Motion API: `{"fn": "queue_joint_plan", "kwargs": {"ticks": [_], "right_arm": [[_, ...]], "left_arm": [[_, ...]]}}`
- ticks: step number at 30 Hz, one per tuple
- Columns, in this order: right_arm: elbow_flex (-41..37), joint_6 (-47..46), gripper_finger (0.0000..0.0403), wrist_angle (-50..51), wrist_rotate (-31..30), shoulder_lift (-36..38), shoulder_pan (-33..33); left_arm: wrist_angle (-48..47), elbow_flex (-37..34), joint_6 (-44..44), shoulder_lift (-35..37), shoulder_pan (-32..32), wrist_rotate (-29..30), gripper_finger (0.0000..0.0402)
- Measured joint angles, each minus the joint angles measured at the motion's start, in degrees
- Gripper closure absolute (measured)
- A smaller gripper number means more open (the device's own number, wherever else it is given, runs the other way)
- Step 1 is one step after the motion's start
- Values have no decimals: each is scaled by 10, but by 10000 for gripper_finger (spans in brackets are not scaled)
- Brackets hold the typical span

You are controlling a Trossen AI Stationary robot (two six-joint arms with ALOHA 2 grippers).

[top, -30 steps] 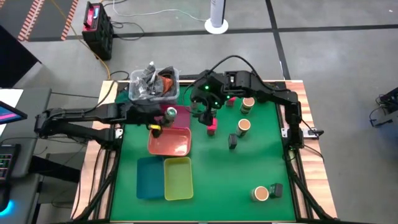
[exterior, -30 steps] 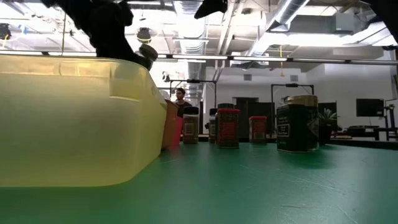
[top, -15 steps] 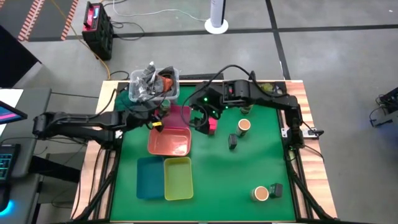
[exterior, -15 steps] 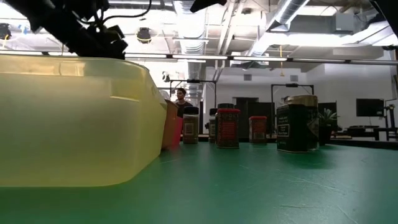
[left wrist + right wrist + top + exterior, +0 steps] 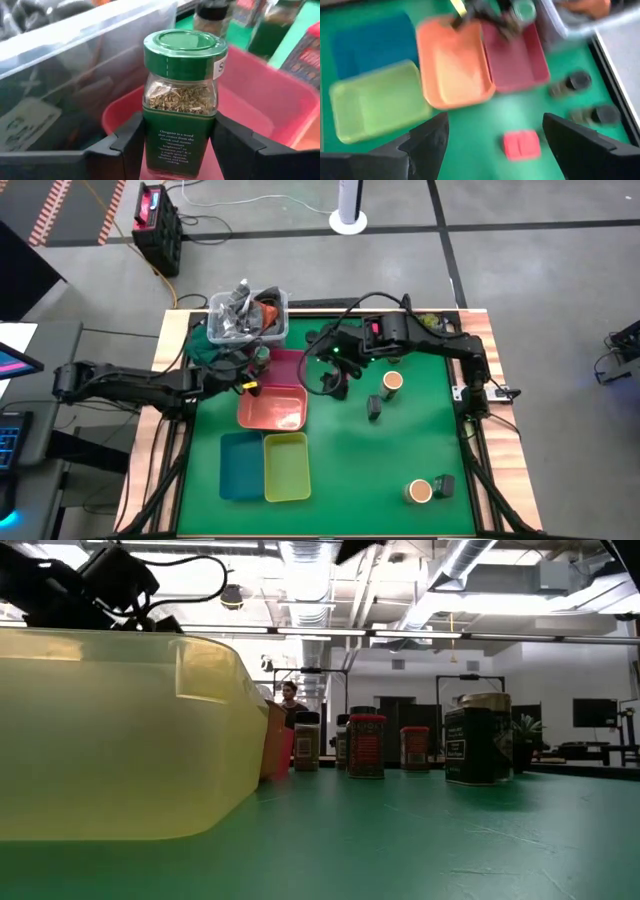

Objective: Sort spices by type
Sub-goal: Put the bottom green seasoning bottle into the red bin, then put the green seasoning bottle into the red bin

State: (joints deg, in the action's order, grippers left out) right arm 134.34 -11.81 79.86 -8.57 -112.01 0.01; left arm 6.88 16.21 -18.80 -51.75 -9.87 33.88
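Observation:
My left gripper (image 5: pixel 175 145) is shut on a dark spice jar with a green lid (image 5: pixel 182 50), at the far left corner of the pink tray (image 5: pixel 293 366). In the high view the jar (image 5: pixel 262 353) shows beside the clear bin. My right gripper (image 5: pixel 333 383) hangs open, high above a magenta-pink box (image 5: pixel 521 145) lying on the green mat. Tan-topped jars (image 5: pixel 393 381) (image 5: pixel 419 491) and small dark ones (image 5: pixel 374 408) (image 5: pixel 445 485) stand on the mat. My left gripper pinches the jar's lower glass body (image 5: pixel 150 145) between its two fingers, one on each opposite side. The fingers (image 5: pixel 127 147) come from the table's left, slanting a little downward. The jar stands upright above the pink tray; whether its bottom touches the tray floor I cannot tell.
A clear bin (image 5: pixel 246 316) of clutter stands just beyond the pink tray. A salmon tray (image 5: pixel 272 408), a teal tray (image 5: pixel 240 478) and a yellow-green tray (image 5: pixel 287 467) lie nearer. Two dark jars (image 5: pixel 572 82) stand by the far edge. A person (image 5: pixel 290 695) shows far behind.
My left gripper has sunk with the green-lidded jar toward the pink tray's far left corner and has tipped closer to level; the jar has tipped with it. My right gripper has shifted a little toward the near edge, over the magenta-pink box, still open.

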Motion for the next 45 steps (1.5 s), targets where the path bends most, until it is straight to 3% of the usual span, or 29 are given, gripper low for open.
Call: {"fn": "queue_joint_plan", "kwargs": {"ticks": [5,21,31,45], "right_arm": [[0,2,58,71,-23,0,-10],[0,3,58,89,-25,7,-47],[-31,24,58,53,-19,7,-118],[-211,20,58,-78,37,6,-194]], "left_arm": [[-2,-18,-12,0,0,2,187],[-8,-9,-52,1,0,-21,150],[-192,78,-64,4,3,-20,139],[-337,168,-83,52,6,-25,139]]}}
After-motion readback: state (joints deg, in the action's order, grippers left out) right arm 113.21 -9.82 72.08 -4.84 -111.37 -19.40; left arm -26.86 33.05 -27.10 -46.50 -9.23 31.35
